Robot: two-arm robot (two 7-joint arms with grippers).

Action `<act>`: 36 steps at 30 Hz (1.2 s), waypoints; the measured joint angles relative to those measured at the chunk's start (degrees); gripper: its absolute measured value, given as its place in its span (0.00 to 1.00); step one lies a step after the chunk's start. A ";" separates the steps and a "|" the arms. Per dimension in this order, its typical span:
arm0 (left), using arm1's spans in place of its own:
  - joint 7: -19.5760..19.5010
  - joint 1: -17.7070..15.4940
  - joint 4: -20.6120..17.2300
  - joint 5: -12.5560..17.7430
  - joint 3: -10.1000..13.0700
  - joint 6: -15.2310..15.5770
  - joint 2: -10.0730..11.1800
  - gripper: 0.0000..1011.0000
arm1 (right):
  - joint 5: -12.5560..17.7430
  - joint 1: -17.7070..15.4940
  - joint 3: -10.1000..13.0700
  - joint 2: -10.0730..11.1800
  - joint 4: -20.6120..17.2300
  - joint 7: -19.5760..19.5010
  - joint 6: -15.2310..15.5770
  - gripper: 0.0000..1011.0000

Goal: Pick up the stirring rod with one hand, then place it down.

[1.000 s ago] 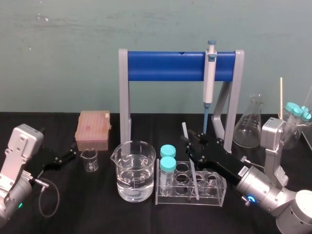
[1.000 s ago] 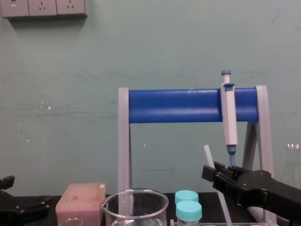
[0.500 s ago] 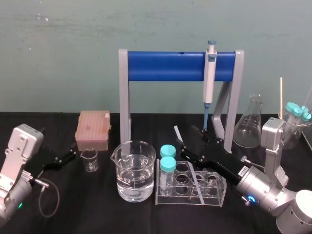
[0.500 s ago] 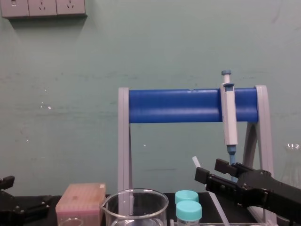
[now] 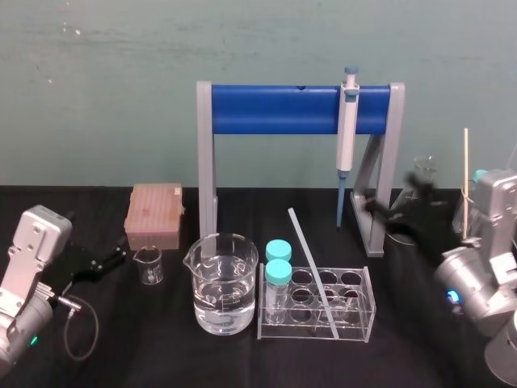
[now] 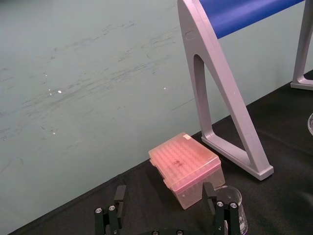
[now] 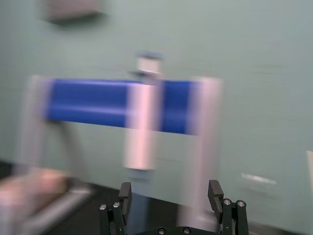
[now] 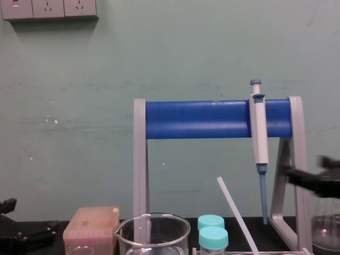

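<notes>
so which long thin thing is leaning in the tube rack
The clear stirring rod, its lower end in the rack. The pipette hangs upright on the blue stand; the wooden stick stands far right.

Soft, even overhead light fills a lab bench. The pale wall carries no hard shadows, and the black table cover swallows what falls on it. Small glints mark the beaker and the clear rack near six o'clock in the head view. The right wrist view is blurred throughout, with the blue stand and pipette reduced to soft bands. Only the right gripper is crisp, its fingers clearly apart. At three o'clock in the head view that gripper is a dark, see-through smear, and likewise at four o'clock in the chest view. The left wrist view is sharp, its pink tip box evenly lit.
</notes>
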 joint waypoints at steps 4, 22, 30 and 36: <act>0.00 0.00 0.00 0.00 0.00 0.00 0.00 0.99 | -6.11 -1.22 2.94 -0.66 -0.97 -13.39 4.96 0.99; 0.00 0.00 0.00 0.00 0.00 0.00 0.00 0.99 | -9.18 -2.36 5.16 -1.93 -1.38 -20.32 9.62 0.99; 0.00 0.00 0.00 0.00 0.00 0.00 0.00 0.99 | -9.15 -2.32 5.10 -1.87 -1.38 -20.31 9.45 0.99; 0.00 0.00 0.00 0.00 0.00 0.00 0.00 0.99 | -9.13 -2.30 5.07 -1.84 -1.36 -20.30 9.40 0.99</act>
